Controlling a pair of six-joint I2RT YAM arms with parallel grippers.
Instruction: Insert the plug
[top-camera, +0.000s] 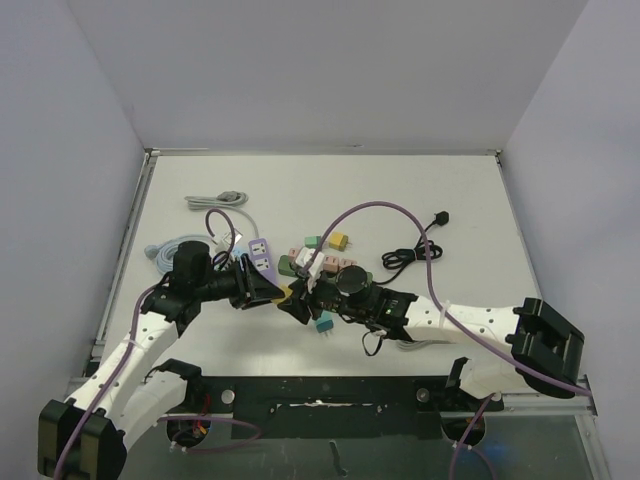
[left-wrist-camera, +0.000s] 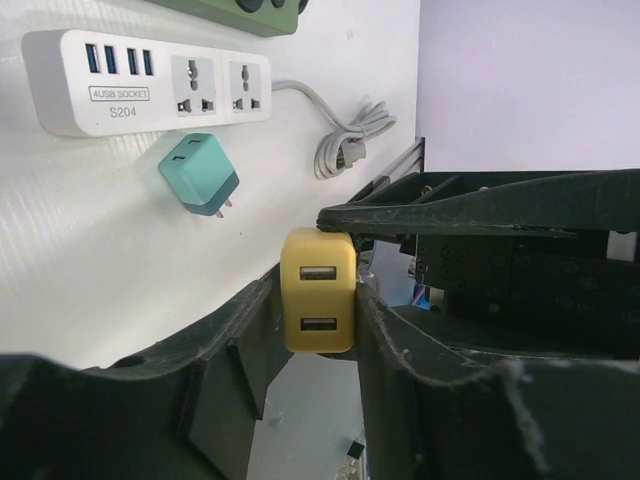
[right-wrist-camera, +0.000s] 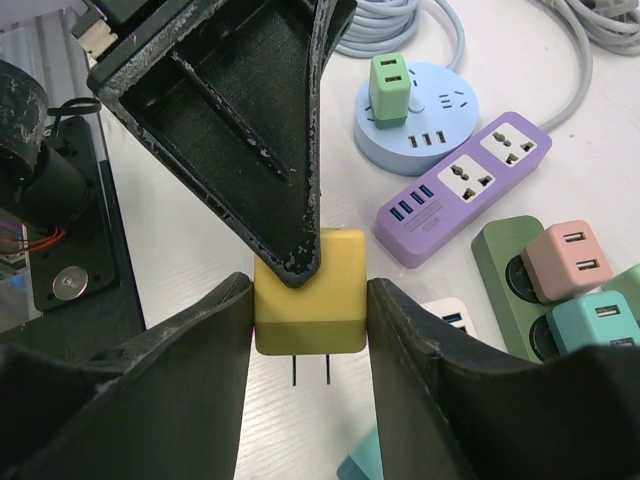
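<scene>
right gripper (right-wrist-camera: 310, 305) clamps yellow plug (right-wrist-camera: 335, 290) | left gripper (left-wrist-camera: 318, 298) pinches same plug — both narrow | near purple strip (right-wrist-camera: 465, 185)

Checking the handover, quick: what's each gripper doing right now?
Left gripper: closed on the yellow plug.
Right gripper: closed on the same yellow plug.

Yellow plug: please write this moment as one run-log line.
object: yellow plug | left gripper: shut on it | right gripper: shut on it | inserted: not yet
</scene>
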